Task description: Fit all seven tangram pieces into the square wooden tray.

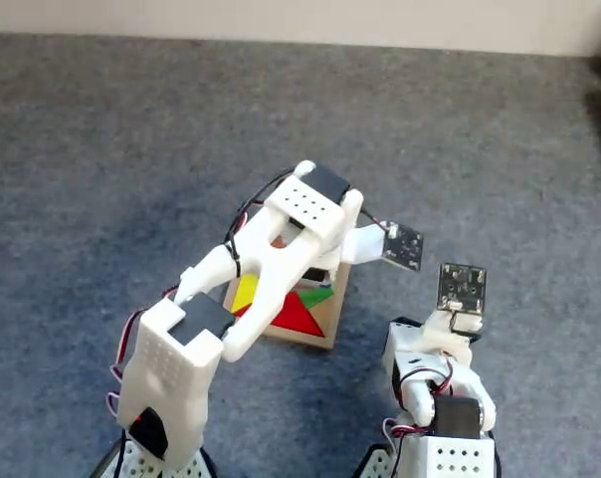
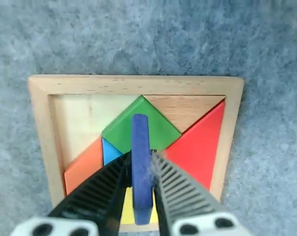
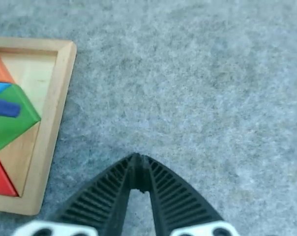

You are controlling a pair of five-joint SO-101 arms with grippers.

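Observation:
The square wooden tray [image 2: 133,83] lies on the carpet and holds a green square [image 2: 156,130], a red triangle [image 2: 200,147], an orange piece [image 2: 84,164], a light blue piece [image 2: 110,151], a yellow piece [image 2: 127,210] and a plain wood piece. My left gripper [image 2: 140,156] is shut on a dark blue piece [image 2: 140,142], held on edge just above the tray's middle. One patch of the tray floor is bare wood. In the high view the left arm [image 1: 281,269] covers most of the tray [image 1: 325,334]. My right gripper [image 3: 138,160] is shut on nothing, over carpet beside the tray [image 3: 55,113].
Grey carpet surrounds the tray on all sides. The right arm [image 1: 435,383] is folded back near the front edge, to the right of the tray. A pale wall strip runs along the far edge.

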